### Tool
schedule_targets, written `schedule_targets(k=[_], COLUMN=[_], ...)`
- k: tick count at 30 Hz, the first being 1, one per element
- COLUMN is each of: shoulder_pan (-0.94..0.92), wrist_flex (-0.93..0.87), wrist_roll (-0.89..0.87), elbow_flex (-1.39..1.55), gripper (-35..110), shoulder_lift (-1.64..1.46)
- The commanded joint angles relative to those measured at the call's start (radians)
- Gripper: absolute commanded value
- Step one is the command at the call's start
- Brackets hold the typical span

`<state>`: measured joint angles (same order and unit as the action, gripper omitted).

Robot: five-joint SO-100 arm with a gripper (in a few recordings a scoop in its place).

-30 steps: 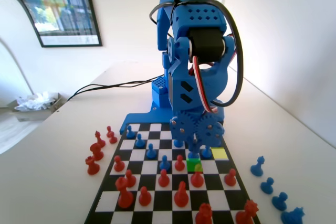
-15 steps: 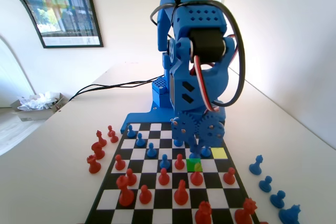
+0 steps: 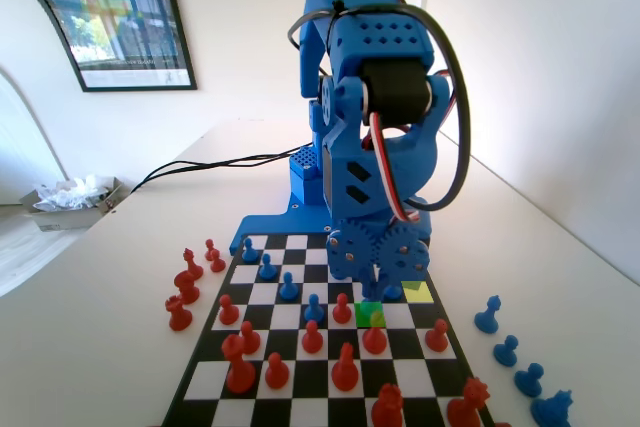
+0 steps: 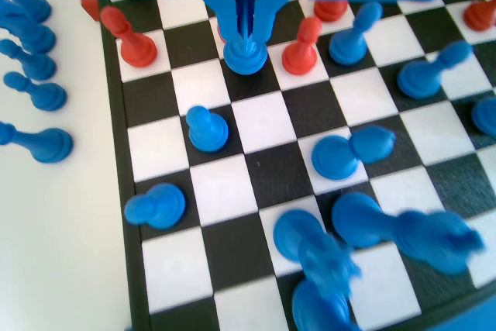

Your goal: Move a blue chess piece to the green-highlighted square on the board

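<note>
My gripper (image 3: 372, 290) hangs low over the board (image 3: 300, 372), shut on a small blue pawn (image 3: 372, 296) over the green square (image 3: 368, 313). In the wrist view the two jaws (image 4: 246, 21) meet on the pawn's head, and its round base (image 4: 246, 58) shows below them between two red pawns. Whether the base touches the board I cannot tell. A red pawn (image 3: 375, 337) stands just in front of the green square.
A yellow square (image 3: 419, 292) lies to the right of the green one. Blue pawns (image 3: 288, 288) fill the far rows and red pieces (image 3: 345, 371) the near rows. Captured blue pieces (image 3: 507, 351) sit off the right edge, red ones (image 3: 184, 289) off the left.
The gripper with the pawn has dropped slightly and edged towards the green square. The pieces on the board have not moved.
</note>
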<state>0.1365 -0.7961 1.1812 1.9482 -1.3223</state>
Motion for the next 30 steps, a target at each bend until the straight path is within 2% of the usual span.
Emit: schedule_targets(k=[1, 30], shoulder_pan=[0.003, 0.012], wrist_flex=[-0.003, 0.049], wrist_roll=[0.011, 0.040], elbow_flex=[-0.011, 0.048], gripper=[1, 3], shoulder_lift=[-0.028, -0.020])
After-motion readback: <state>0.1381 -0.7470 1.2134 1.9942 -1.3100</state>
